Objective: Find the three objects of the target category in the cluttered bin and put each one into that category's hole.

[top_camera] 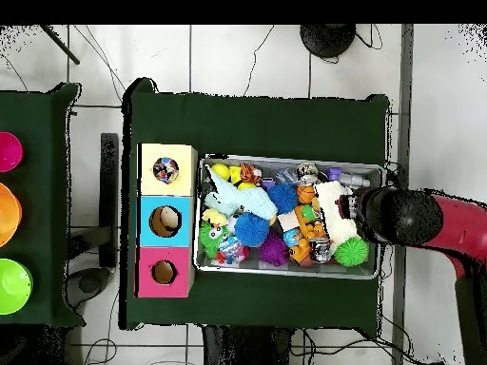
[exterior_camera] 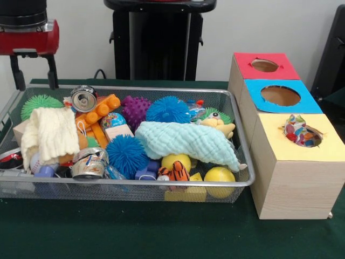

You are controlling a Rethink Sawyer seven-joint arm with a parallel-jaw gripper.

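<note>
The gripper (exterior_camera: 35,75) hangs empty with its fingers spread over the bin's (exterior_camera: 161,90) end farthest from the boxes. One dotted wrapper (exterior_camera: 299,132) already sits in the yellow box's hole (exterior_camera: 314,141); another (exterior_camera: 113,120) lies mid-bin, boxward of the gripper. Both views show the arm (top_camera: 433,223).

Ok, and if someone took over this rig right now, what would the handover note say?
End effector: open, empty, hovering over one end of the cluttered bin, the end away from the boxes.
Done: one polka-dot wrapper sits in the hole of the yellow-topped box; whether others lie under it cannot be seen.
In the bin: a dotted piece beside the orange blocks looks like another wrapper. No third is clearly visible; it may be under the cloths.
Left: dig out the remaining wrappers and drop them in the yellow hole.
</note>
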